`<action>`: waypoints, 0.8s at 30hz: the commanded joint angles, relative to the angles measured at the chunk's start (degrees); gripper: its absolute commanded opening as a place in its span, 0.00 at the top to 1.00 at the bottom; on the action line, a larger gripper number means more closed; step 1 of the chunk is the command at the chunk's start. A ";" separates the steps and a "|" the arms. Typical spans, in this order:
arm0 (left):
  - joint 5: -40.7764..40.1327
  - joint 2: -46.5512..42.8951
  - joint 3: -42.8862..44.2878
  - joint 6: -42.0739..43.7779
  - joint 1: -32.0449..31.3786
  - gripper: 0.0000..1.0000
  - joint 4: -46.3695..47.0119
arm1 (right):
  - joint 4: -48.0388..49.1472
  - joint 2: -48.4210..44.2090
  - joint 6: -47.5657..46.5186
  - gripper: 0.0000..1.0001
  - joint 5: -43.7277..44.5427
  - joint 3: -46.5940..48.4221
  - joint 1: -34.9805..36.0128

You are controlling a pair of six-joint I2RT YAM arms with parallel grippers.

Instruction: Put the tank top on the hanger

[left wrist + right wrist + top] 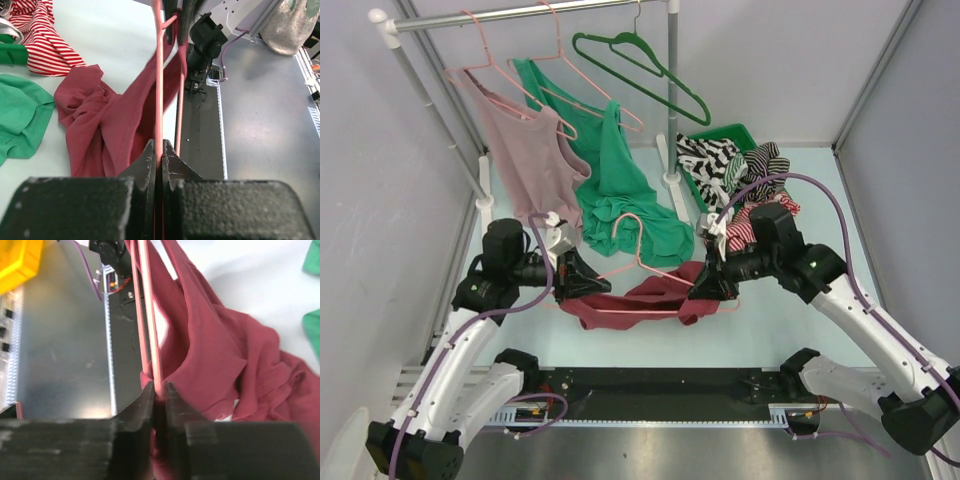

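The pink wire hanger (640,243) is held level above the table between my two grippers, hook pointing to the far side. The maroon tank top (650,297) is draped over its lower part and sags onto the table. My left gripper (588,284) is shut on the hanger's left end; in the left wrist view the wire (159,90) runs out from the jaws, with the tank top (95,125) to its left. My right gripper (704,286) is shut on the right end. In the right wrist view the wire (150,315) and maroon cloth (215,350) meet at the jaws.
A clothes rack (520,12) stands at the back with a pale pink top (525,150) and a bright green top (620,185) on pink hangers, and a dark green hanger (640,65). A green bin (720,135) with striped clothes (740,170) is at the back right.
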 commanded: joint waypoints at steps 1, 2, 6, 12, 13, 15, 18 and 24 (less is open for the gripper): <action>2.84 -0.72 2.77 1.79 0.74 1.00 1.68 | -1.34 0.25 -1.04 0.97 -0.50 2.32 0.90; 2.84 -0.89 2.77 1.79 0.74 1.00 1.77 | -0.90 0.25 -1.04 0.99 -0.41 2.32 0.90; 1.44 -0.72 2.69 1.44 0.83 1.00 2.03 | 1.38 -0.89 0.27 1.00 2.39 1.71 2.38; -2.16 -0.19 2.69 0.12 0.83 0.57 2.82 | 9.20 -5.72 3.70 1.00 13.63 -1.89 5.99; -2.52 -0.11 2.69 -0.06 0.83 0.52 3.17 | 9.99 -6.34 4.05 1.00 14.78 -2.42 7.21; -3.05 0.25 2.69 -1.02 0.83 0.37 3.61 | 12.80 -7.66 5.28 1.00 17.76 -4.09 8.36; -4.97 0.77 4.52 -2.25 0.83 0.22 4.40 | 17.90 -10.12 7.56 1.00 19.45 -7.51 9.68; -26.73 -3.34 6.20 -4.09 0.83 0.05 4.75 | 24.76 -13.20 11.35 1.00 23.66 -12.26 10.04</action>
